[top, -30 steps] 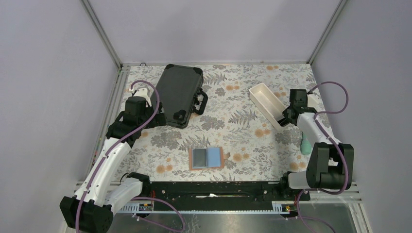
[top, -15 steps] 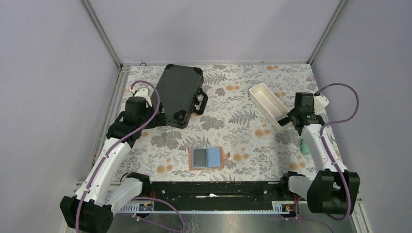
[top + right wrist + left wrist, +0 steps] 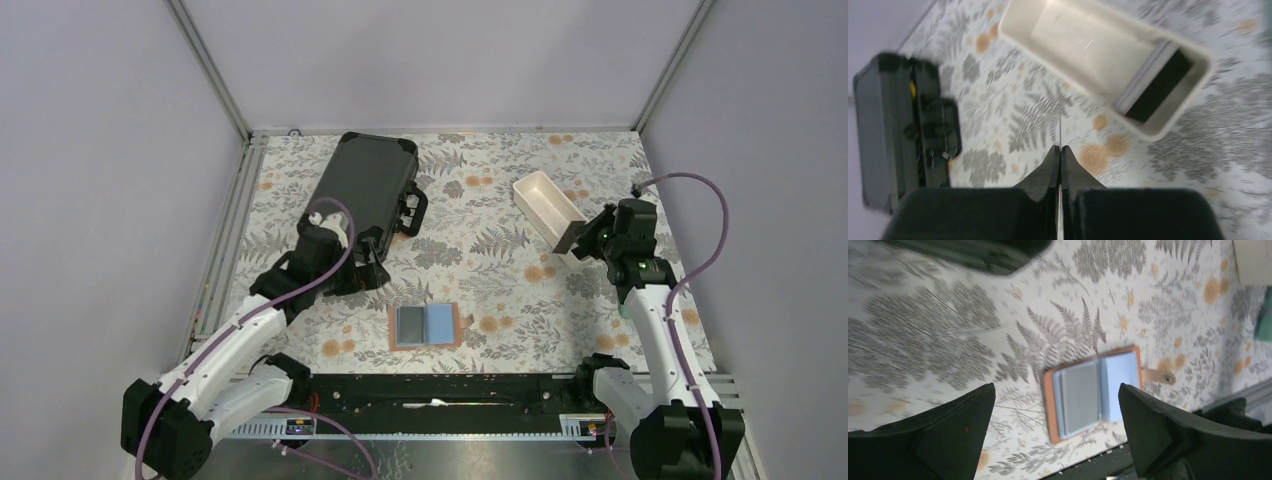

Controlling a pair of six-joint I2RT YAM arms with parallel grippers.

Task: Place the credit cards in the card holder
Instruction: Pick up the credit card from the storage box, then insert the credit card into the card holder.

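The card holder [image 3: 425, 325] lies open and flat on the floral tablecloth [image 3: 490, 265], near the front edge and about midway between the two arms. Its pale blue inside faces up and its strap with the snap [image 3: 1159, 375] sticks out to the right. A grey card [image 3: 1080, 397] sits on its left half. The left gripper [image 3: 1055, 390] hangs above the cloth just left of and beyond the holder, by the near corner of the black hard case [image 3: 368, 192]. Its fingers are spread wide and hold nothing, and its wrist view frames the holder between them. The right gripper [image 3: 1060, 147] is at the near end of the white tray [image 3: 545, 205] on the right side of the table. Its fingers are pinched tight on a thin card [image 3: 1060, 131], which its own camera sees edge-on as a pale sliver. A black card [image 3: 1158, 87] rests inside the tray at that same near end, with pale edges beside it that I cannot tell apart.
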